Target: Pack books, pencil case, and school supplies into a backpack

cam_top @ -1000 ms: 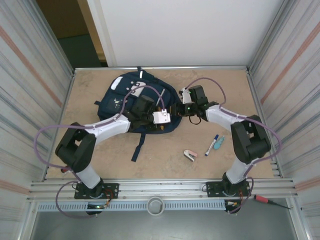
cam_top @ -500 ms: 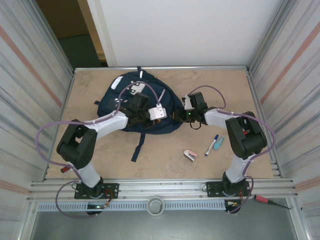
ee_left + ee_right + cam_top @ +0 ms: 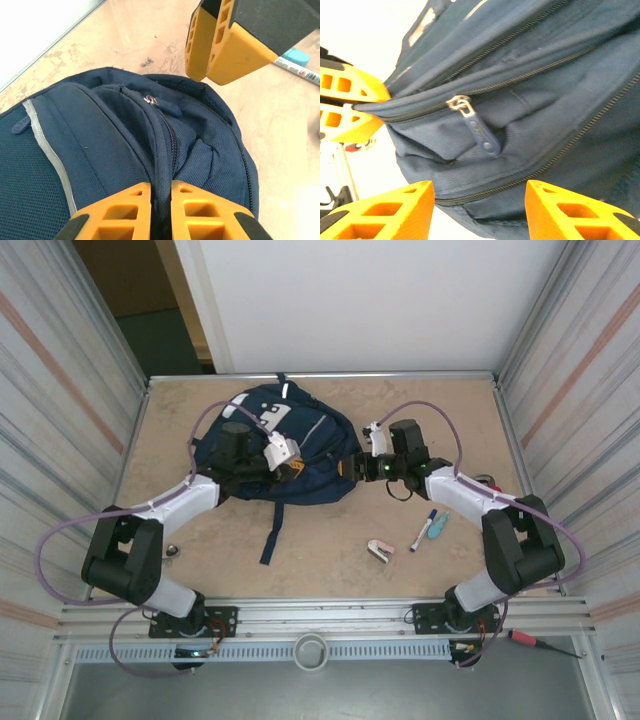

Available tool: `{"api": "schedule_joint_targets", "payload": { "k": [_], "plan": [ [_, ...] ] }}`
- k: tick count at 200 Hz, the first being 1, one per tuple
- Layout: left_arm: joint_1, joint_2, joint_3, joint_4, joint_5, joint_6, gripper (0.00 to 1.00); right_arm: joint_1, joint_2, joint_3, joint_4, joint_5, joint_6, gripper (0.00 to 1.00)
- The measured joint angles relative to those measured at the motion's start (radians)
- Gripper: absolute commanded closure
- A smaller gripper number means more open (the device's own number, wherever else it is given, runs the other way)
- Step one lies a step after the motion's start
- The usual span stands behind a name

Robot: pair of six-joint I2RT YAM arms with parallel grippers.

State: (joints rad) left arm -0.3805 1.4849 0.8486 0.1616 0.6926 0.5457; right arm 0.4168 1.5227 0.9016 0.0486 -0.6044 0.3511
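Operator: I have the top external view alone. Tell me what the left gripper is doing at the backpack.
Observer: The left gripper is shut on a fold of the backpack, pinching the fabric along a zipper line.
Operator: Report the right jaws.
Observer: The right gripper is open, with the zipper pull in the gap between its fingers and touching neither.
Operator: Describe that pull.
Observer: It is a dark blue tab hanging from a metal slider, lying loose against the fabric.
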Motion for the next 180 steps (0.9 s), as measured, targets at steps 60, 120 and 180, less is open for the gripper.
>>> {"api": "schedule_joint_targets", "payload": {
  "k": [60, 120, 180],
  "plan": [
    [0.002, 0.0, -0.011, 0.016, 0.043, -0.031, 1.0, -0.009, 0.105, 0.147, -0.058, -0.105, -0.121, 0.48],
    [0.002, 0.0, -0.011, 0.016, 0.047, -0.036, 1.0, -0.031, 0.19, 0.192, -0.114, -0.184, -0.229, 0.47],
    [0.002, 0.0, -0.011, 0.015, 0.051, -0.046, 1.0, -0.016, 0.241, 0.193, -0.106, -0.212, -0.264, 0.55]
  ]
}}
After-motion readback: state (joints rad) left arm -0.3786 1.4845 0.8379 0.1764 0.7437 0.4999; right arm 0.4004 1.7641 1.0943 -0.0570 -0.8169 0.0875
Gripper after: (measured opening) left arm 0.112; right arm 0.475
